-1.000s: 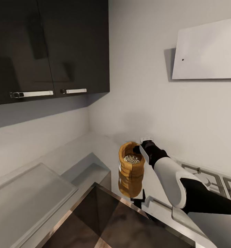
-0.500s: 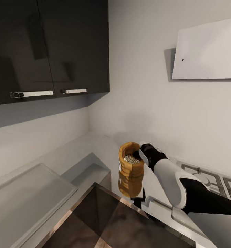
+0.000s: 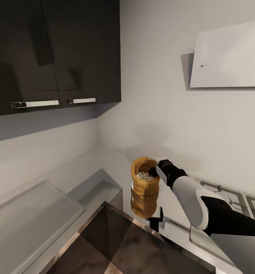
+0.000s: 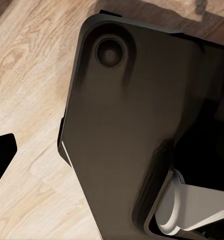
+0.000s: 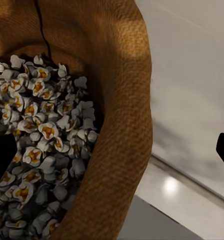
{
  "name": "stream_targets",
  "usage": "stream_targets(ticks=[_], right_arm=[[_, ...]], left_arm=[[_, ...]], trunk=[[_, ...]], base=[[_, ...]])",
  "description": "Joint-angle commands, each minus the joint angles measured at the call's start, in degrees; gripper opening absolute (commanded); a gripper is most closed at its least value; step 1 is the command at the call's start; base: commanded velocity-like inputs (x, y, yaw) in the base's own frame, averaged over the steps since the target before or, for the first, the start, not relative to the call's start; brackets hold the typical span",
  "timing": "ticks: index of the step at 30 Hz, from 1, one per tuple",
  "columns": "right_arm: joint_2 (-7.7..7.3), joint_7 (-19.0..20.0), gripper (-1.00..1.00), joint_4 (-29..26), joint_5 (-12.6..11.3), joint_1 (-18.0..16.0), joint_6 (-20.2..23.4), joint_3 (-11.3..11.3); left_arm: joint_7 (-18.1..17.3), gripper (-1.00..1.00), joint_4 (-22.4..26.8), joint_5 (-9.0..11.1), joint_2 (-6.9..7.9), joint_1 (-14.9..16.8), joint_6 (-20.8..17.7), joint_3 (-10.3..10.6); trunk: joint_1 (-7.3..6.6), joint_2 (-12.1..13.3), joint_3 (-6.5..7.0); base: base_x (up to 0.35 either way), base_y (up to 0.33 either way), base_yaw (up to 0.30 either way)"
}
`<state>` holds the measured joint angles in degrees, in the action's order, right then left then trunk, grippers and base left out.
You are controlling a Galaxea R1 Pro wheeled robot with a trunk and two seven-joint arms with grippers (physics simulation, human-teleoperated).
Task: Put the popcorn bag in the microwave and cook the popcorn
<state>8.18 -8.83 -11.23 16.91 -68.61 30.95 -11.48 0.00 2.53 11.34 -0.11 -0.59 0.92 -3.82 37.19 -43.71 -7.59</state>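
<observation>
A: What's around you, biggest things first?

B: Dark glossy wall cabinets [image 3: 55, 53] fill your ten o'clock, and the smooth grey countertop [image 3: 93, 167] runs beneath them, with the gas hob [image 3: 233, 198] at your four o'clock.

A: And the popcorn bag?

B: The popcorn bag [image 3: 144, 186] stands upright at centre, long axis vertical, over the countertop's near edge; I can't tell whether its base rests on anything. It's coarse tan burlap with a rolled rim. Your right gripper [image 3: 156, 169] meets that rim at the bag's three o'clock, so the right arm is plainly the nearer.

A: Is it holding?

B: One finger [image 5: 1, 160] sits among the popcorn [image 5: 46, 150], the other outside the wall, so the rim lies between them, though I can't tell how tightly. The left gripper's opening I can't judge.
</observation>
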Motion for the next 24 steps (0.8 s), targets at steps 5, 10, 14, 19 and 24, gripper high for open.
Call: stream_targets(ticks=[5,10,14,19,24], right_arm=[[0.08,-0.05,1.0,0.84,0.36,-0.04,0.2,-0.48],[0.02,-0.05,1.0,2.55,0.41,-0.04,-1.0,-0.48],[-0.03,-0.05,1.0,2.69,0.41,-0.04,-1.23,-0.48],[-0.38,-0.05,1.0,2.74,0.41,-0.04,-1.25,-0.48],[-0.58,-0.05,1.0,2.91,0.34,-0.04,-1.25,-0.48]], left_arm=[[0.0,1.0,0.1,0.1,0.0,-0.03,0.04,-0.37],[0.0,1.0,0.1,0.07,0.01,-0.03,0.06,-0.4],[0.0,1.0,0.1,0.09,-0.05,-0.03,0.13,-0.32],[0.0,1.0,0.1,0.17,0.02,-0.03,0.07,-0.31],[0.0,1.0,0.1,0.18,0.01,-0.03,0.05,-0.31]], trunk=[[0.01,-0.06,-0.08],[0.01,-0.06,-0.08],[0.01,-0.06,-0.08],[0.01,-0.06,-0.08],[0.01,-0.06,-0.08]], base=[[0.0,0.0,0.0],[0.0,0.0,0.0],[0.0,0.0,0.0],[0.0,0.0,0.0],[0.0,0.0,0.0]])
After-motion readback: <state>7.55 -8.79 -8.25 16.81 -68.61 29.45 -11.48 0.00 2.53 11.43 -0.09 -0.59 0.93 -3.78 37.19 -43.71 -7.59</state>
